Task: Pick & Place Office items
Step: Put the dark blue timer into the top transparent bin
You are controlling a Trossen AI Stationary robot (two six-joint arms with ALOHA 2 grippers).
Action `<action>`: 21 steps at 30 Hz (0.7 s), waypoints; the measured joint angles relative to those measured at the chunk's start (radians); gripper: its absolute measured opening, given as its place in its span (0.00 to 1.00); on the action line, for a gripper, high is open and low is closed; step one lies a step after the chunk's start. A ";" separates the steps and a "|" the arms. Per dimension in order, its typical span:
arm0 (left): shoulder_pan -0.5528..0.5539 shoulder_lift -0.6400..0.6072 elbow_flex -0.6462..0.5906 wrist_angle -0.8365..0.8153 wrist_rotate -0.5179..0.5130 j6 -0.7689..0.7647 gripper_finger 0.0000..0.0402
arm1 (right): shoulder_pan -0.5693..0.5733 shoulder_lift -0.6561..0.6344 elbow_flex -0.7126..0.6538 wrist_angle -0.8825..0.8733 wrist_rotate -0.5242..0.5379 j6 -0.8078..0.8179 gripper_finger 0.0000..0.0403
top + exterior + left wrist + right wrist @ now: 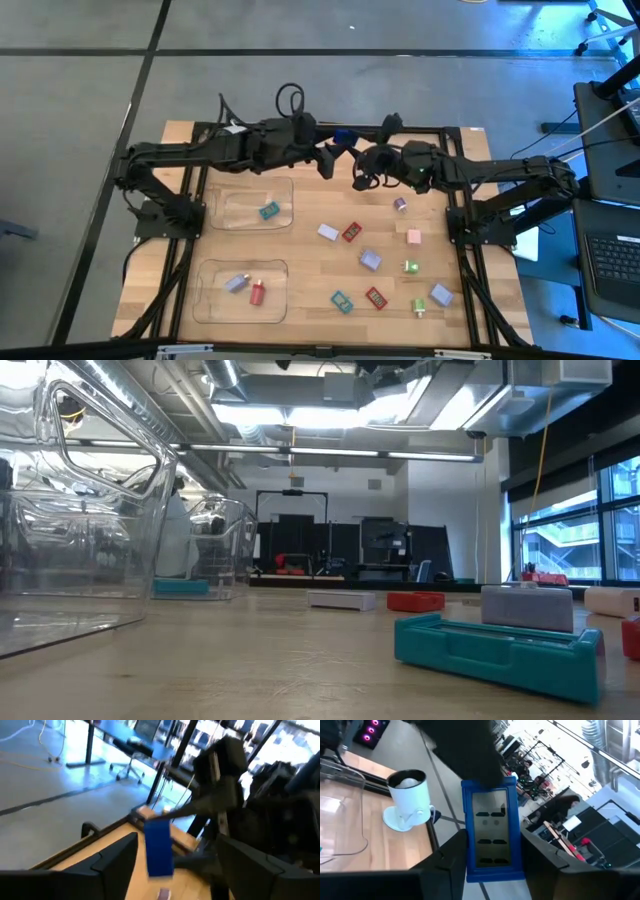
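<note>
1. Near edge of the table. A teal piece (500, 648) lay flat in the low view's foreground, with a lavender-grey piece (527, 607) just behind it. About ten loose office items (375, 262) lay spread over the right half of the board, apart from one another, which probably left each free for a single pick.

2. Left side. Two clear trays (200, 292) served as the drop places. The nearer one held a lavender and a red piece. The farther one held one teal piece (268, 211).

3. Far edge, centre. Both arms met there, raised off the board.
   - The right gripper (492, 860) pinched a blue piece (492, 827) between its fingers, held upright.
   - The left gripper (182, 862) had its fingers spread, a gap showing on each side of the same blue piece (159, 847).
   - Judgement: the piece was passing between the arms, its weight on the right gripper.

4. Beyond. A white cup (409, 797) stood on the board's corner.

5. Limits of view.
   - The low view showed neither gripper.
   - A dark body covered the blue piece's top in the right wrist view.
   - Pad contact was hidden.
</note>
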 joint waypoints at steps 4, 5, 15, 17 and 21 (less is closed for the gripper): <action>0.001 0.018 0.000 0.027 -0.019 -0.011 0.71 | 0.022 0.000 0.000 0.000 0.001 -0.030 0.40; 0.001 0.022 0.000 0.021 -0.022 -0.030 0.71 | 0.027 0.000 0.000 0.001 0.008 -0.045 0.40; 0.001 0.031 0.000 0.021 -0.024 -0.103 0.62 | 0.038 0.000 0.000 0.001 0.075 -0.103 0.39; 0.001 0.031 0.000 0.021 -0.025 -0.108 0.59 | 0.038 0.000 0.000 0.001 0.072 -0.106 0.39; 0.001 0.031 0.000 0.021 -0.025 -0.112 0.49 | 0.037 0.000 0.000 0.004 0.052 -0.105 0.39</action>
